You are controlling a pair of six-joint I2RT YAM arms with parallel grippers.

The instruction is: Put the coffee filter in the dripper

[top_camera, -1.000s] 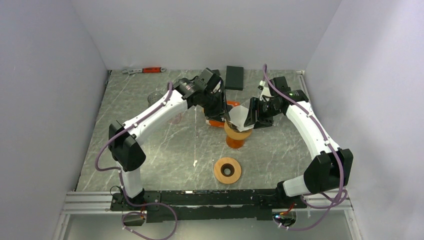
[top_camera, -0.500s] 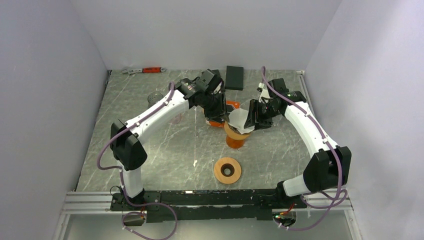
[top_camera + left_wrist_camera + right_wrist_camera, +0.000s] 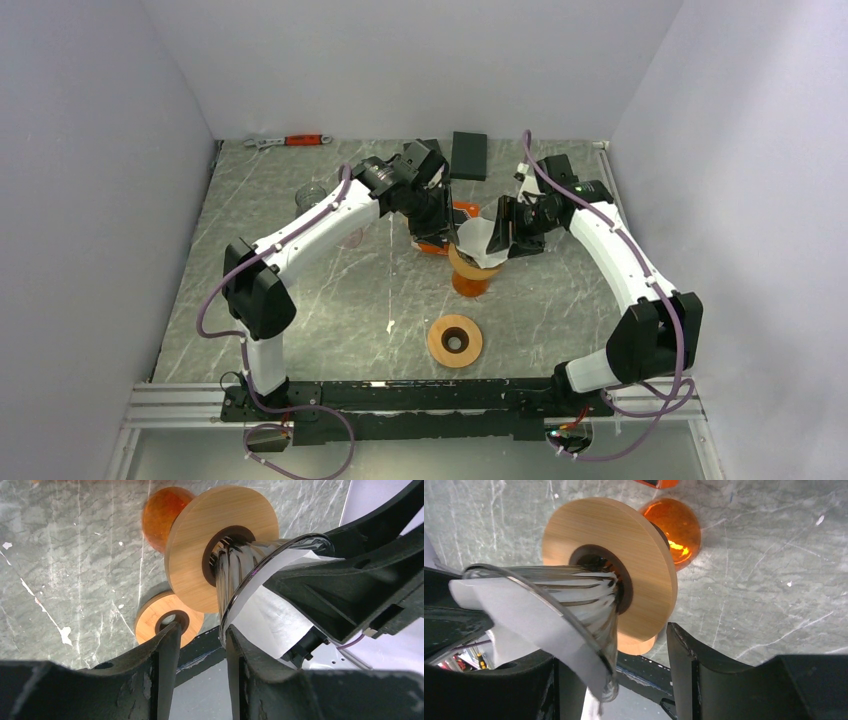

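Observation:
The dripper (image 3: 474, 262) is a ribbed glass cone (image 3: 579, 595) in a wooden collar (image 3: 639, 545), standing on an orange cup (image 3: 472, 284). The white paper coffee filter (image 3: 479, 235) lies inside the cone, and its edge stands up above the rim. My left gripper (image 3: 200, 640) is open at the rim's left side. Its right finger (image 3: 235, 650) touches the glass edge and the gap is empty. My right gripper (image 3: 616, 650) is open at the right side. The rim and the filter's edge (image 3: 524, 620) lie between its jaws, against the left finger.
A loose wooden ring (image 3: 455, 340) lies on the marble table in front of the cup. A flat orange object (image 3: 437, 245) sits just behind the dripper. A black box (image 3: 468, 155), a red-handled wrench (image 3: 292, 141) and a clear glass (image 3: 314, 193) are further back.
Both grippers have stayed at the dripper's rim with only small shifts. The filter's raised edge sits slightly further left than before.

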